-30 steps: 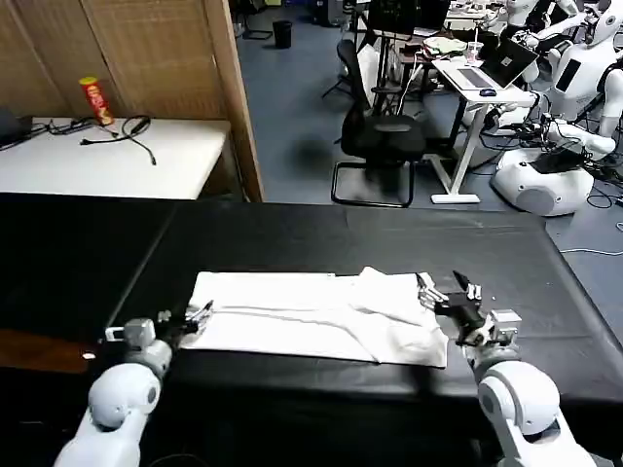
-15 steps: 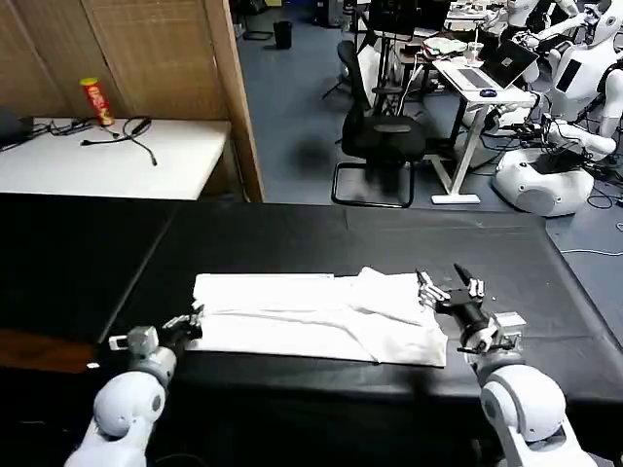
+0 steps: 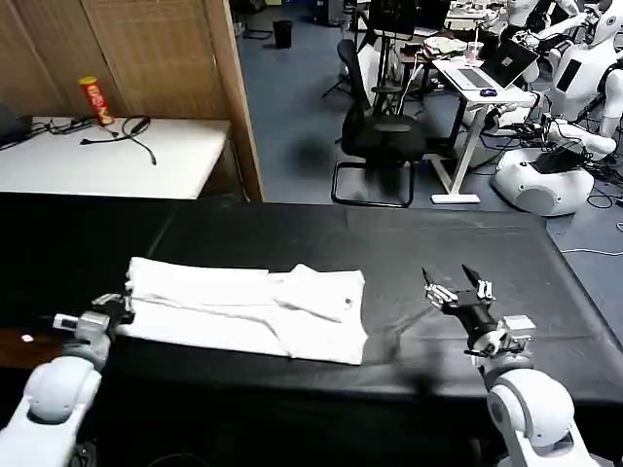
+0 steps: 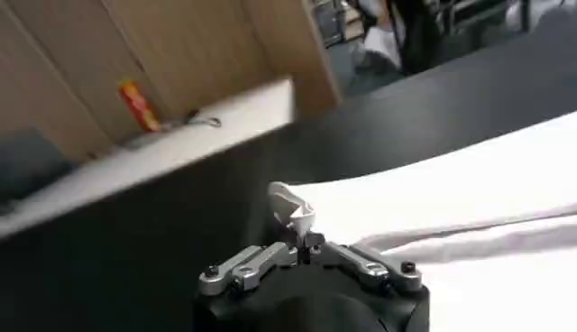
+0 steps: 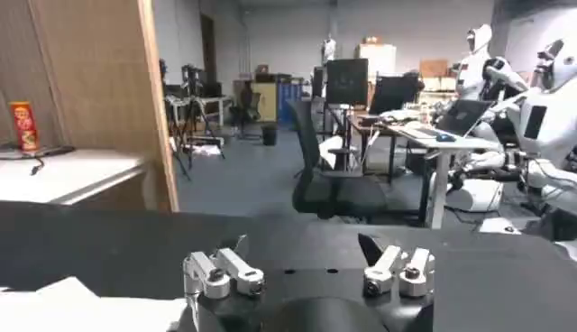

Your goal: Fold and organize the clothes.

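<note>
My white T-shirt (image 3: 248, 310) lies folded into a long band on the black surface (image 3: 409, 243), now toward my left half of it, where half a second ago it sat nearer the middle. My left pincer (image 3: 115, 305) is closed on the shirt's left end; in the left wrist view a bunched tip of white cloth (image 4: 290, 208) sticks up from between its fingers. That pincer sits close to the near left part of the surface, and the shirt's front hem runs just short of the near edge. My right pincer (image 3: 458, 293) hovers open over bare black cloth, well apart from the shirt's right end, with free room around it out to the right edge. Beyond the far edge stand a white side table (image 3: 107, 156) and an office chair (image 3: 380, 136).
</note>
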